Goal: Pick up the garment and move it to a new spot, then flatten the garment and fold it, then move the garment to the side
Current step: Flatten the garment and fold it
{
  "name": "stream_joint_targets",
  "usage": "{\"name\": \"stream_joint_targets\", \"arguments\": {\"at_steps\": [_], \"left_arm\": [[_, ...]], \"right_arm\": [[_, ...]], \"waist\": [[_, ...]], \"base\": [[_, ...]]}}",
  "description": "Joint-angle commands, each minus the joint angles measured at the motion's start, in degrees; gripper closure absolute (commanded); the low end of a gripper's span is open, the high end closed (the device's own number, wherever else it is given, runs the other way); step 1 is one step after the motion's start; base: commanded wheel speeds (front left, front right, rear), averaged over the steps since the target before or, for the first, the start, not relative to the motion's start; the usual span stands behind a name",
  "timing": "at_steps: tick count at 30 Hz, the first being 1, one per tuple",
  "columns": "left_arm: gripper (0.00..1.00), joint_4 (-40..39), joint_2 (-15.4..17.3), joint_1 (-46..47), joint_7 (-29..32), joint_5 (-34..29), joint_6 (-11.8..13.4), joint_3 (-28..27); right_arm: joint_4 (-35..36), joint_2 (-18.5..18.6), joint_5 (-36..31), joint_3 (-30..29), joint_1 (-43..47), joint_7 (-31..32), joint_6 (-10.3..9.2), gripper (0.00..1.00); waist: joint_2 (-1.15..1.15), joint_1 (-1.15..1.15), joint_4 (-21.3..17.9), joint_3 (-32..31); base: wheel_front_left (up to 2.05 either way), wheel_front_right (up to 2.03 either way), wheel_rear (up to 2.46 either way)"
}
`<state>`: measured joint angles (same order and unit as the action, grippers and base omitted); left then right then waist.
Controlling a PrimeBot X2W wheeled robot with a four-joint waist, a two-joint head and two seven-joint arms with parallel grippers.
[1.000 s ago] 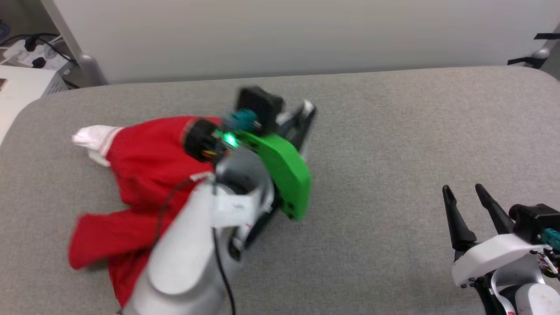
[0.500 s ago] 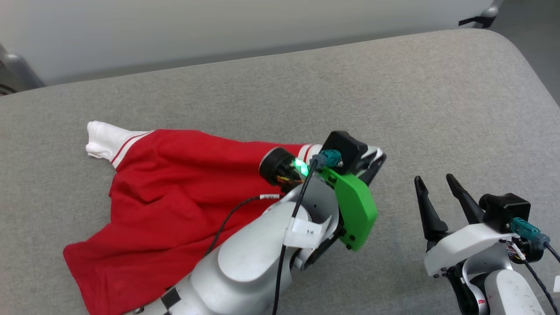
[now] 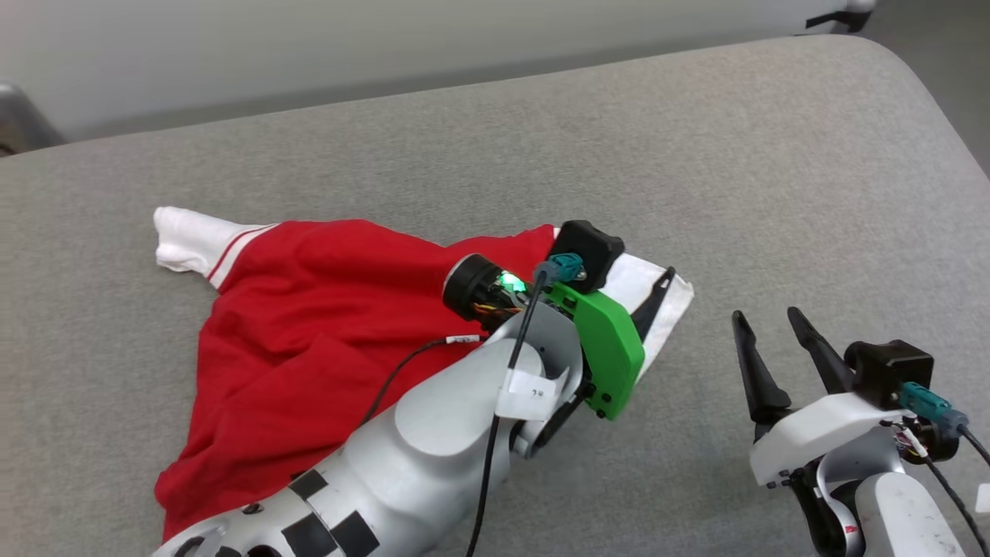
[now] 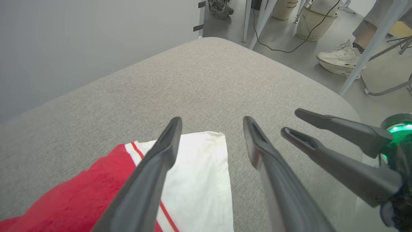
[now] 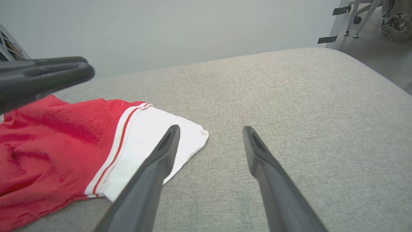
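Head view: the garment (image 3: 309, 309) lies crumpled on the grey padded worktop (image 3: 773, 155). Its red body is left of centre, and one white sleeve reaches right under my left claw (image 3: 656, 294). My right claw (image 3: 766, 321) stands near, fingers parted. Left wrist view: the left claw (image 4: 211, 122) is spread wide, grasping nothing (the sleeve lies flat beneath it). Right wrist view: the right claw (image 5: 210, 129) is empty, with the sleeve just to its left.
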<state>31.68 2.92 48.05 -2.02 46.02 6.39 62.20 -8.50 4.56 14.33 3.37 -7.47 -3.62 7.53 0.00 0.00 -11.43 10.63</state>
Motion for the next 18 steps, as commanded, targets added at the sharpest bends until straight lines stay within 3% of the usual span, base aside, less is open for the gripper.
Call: {"name": "stream_joint_targets", "arguments": {"at_steps": [1,5,9,14,18], "left_arm": [[0.0,1.1,0.0,1.6,-1.4,0.6,0.1,-0.1],[0.0,4.9,0.1,2.2,-5.3,1.1,-0.4,-1.2],[0.0,6.4,2.5,2.1,-9.8,1.1,-1.3,-3.2],[0.0,3.3,8.7,-1.3,-12.6,0.7,-1.5,-7.2],[0.0,-3.0,14.2,-6.8,-12.9,-0.8,0.0,-12.1]], "right_arm": [[0.1,0.6,-0.3,-0.4,-0.5,-0.1,-0.04,0.0],[0.8,1.5,-0.2,-1.4,0.7,0.6,-0.04,0.0],[1.9,2.3,-0.1,-2.1,2.2,1.6,-0.04,0.0],[3.7,3.1,0.3,-2.7,4.7,2.8,-0.04,0.0],[4.4,3.3,0.6,-2.8,6.2,3.4,-0.04,0.0]], "waist": [[0.0,0.0,2.9,-2.1],[0.0,0.0,6.3,-4.3],[0.0,0.0,9.5,-6.7],[0.0,0.0,13.2,-9.0],[0.0,0.0,14.9,-10.2]], "base": [[0.0,0.0,0.0],[0.0,0.0,0.0],[0.0,0.0,0.0],[0.0,0.0,0.0],[0.0,0.0,0.0]]}}
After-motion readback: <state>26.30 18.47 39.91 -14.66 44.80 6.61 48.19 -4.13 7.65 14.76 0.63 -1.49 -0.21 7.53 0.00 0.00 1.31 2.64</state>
